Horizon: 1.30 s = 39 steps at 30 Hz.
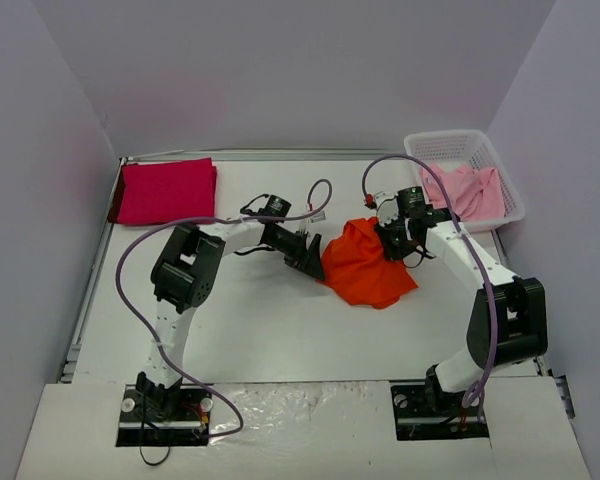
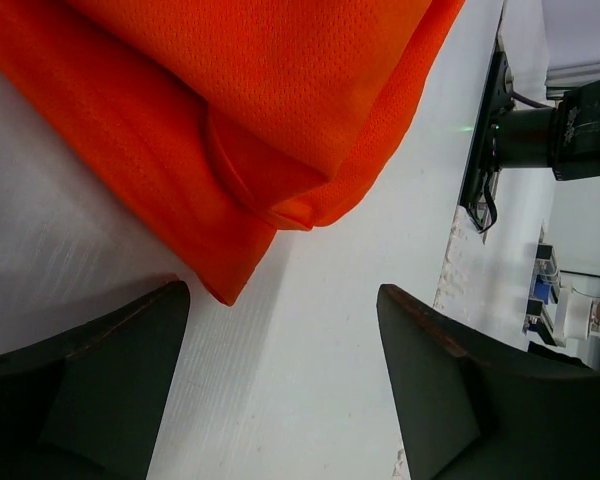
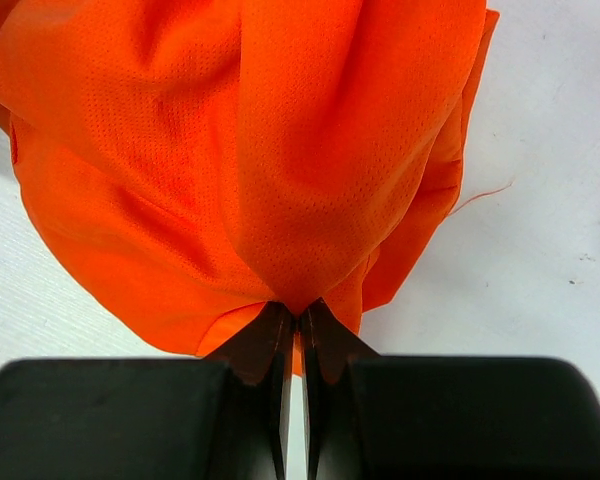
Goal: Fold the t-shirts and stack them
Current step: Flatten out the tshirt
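A bright orange t-shirt [image 1: 365, 265] lies bunched at mid-table, one part lifted. My right gripper [image 1: 388, 232] is shut on the orange cloth [image 3: 310, 150], which is pinched between its fingertips and hangs in folds. My left gripper [image 1: 312, 262] stands open at the shirt's left edge, low over the table. In the left wrist view a corner of the orange shirt [image 2: 230, 150] points toward the gap between the fingers [image 2: 110, 370], and nothing lies between them. A magenta-red t-shirt [image 1: 166, 190] lies folded flat at the far left. A pale pink t-shirt [image 1: 470, 190] is crumpled in the basket.
A white lattice basket [image 1: 500, 170] stands at the far right corner. Purple cables loop over both arms. The table's raised edge runs along the left and back sides.
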Motion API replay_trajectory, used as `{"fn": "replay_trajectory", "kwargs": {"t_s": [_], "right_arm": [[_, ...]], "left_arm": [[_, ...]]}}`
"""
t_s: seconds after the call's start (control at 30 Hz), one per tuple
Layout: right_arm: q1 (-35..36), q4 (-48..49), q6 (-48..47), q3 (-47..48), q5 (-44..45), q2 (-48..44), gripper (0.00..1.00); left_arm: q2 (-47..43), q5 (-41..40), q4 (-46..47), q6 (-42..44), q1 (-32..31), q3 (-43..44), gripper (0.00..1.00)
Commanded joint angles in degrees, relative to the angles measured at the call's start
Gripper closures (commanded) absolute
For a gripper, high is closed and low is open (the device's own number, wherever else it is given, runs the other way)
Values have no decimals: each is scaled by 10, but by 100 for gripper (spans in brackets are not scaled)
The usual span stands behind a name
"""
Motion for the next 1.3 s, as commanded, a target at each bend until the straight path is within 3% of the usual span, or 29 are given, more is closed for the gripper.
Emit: {"fn": "replay_trajectory", "kwargs": {"t_s": [0.0,0.07,0.2,0.3,0.33,0.4,0.57,0.67,0.93,1.1,1.27], "right_arm": [[-5,-6,5,-6,-9,-8,100],[-5,-5,4,-8,-10,-7,100],[-5,-3,4,-8,-9,-4,100],[-5,-3,4,-9,-10,-4,100],[-5,-4,5,-9,-10,-4,100],[-5,-4,4,-8,-9,-4,100],[-5,-5,5,-7,-6,-6,100],[-4,-6,5,-4,0,-14,100],[-10,-43,-16,74,39,-32,100],[-24,-58,-19,158,65,-1,100],[-34,-68,-16,217,46,27,100]], "left_arm": [[7,-44,-8,21,-1,15,25],[12,-51,-5,22,-2,14,26],[26,-37,-4,22,-5,24,44],[34,-29,-12,31,-16,32,69],[37,-30,-17,35,-21,38,87],[40,-30,-21,40,-24,38,97],[26,-50,-55,61,-24,40,98],[-11,-102,-111,124,-12,46,98],[-157,-233,-296,227,135,109,98],[-273,-262,-316,241,240,119,98],[-356,-293,-318,260,263,73,98]]}}
